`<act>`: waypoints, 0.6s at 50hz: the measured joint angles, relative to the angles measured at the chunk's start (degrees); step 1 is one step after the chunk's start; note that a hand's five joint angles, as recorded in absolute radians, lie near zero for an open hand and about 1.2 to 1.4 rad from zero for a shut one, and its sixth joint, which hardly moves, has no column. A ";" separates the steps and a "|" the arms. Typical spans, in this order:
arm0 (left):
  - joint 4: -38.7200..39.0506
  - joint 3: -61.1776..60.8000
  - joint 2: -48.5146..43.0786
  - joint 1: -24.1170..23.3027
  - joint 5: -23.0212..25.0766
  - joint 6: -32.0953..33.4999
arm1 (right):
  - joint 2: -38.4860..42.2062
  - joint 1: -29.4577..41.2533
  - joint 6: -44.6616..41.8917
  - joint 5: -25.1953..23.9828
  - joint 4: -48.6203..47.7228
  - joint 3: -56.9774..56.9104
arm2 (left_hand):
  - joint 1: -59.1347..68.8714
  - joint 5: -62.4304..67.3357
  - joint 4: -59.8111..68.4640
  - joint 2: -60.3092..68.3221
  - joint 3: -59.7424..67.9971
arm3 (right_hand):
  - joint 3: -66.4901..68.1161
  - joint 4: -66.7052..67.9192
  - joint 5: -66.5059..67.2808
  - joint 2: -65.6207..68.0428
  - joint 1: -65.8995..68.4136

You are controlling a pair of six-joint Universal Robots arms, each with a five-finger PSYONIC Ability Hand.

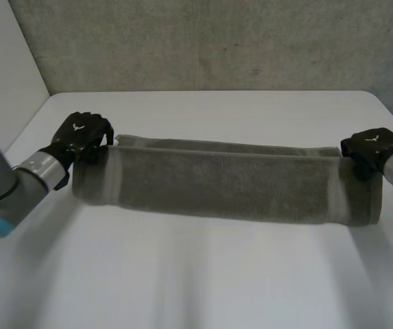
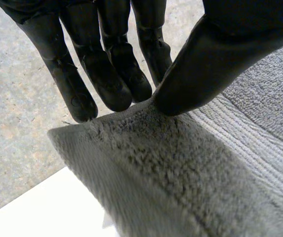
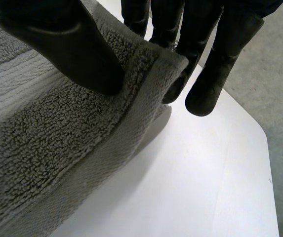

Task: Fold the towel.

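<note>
1. The towel (image 1: 223, 181) lies as a long grey band across the middle of the white table (image 1: 203, 281), stretched from left to right between my two hands.
2. My left hand (image 1: 81, 135) pinches the towel's far left corner. The thumb (image 2: 215, 54) sits on top and the fingers (image 2: 106, 79) lie behind the hem, so the layer can't slip.
3. My right hand (image 1: 369, 147) grips the far right corner the same way, thumb pressed into the pile against the fingers below.
4. Gripping both corners pulls that edge taut and level. I judge this is to lay the upper layer square onto the flat strip just beyond it.
</note>
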 measured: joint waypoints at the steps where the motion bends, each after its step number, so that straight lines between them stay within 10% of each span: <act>1: -0.35 2.69 -2.09 -0.63 -0.78 0.00 | 1.88 0.70 0.59 0.95 -0.44 -2.05 | 0.00 0.00 0.00 0.00 0.00 | 0.00 0.00 0.00 0.00 0.00; 24: -8.27 34.77 -24.95 -4.88 -7.19 0.00 | 22.63 6.44 7.42 8.52 -13.64 -23.52 | -0.98 -1.13 -1.74 -1.58 -1.46 | 0.00 0.04 0.27 0.00 0.00; 30: -8.20 35.77 -24.85 -5.43 -7.50 -0.06 | 24.25 6.65 7.41 9.78 -13.34 -26.00 | -48.67 -51.45 -51.79 -51.99 -50.15 | -44.24 -44.13 -46.14 -46.37 -45.38</act>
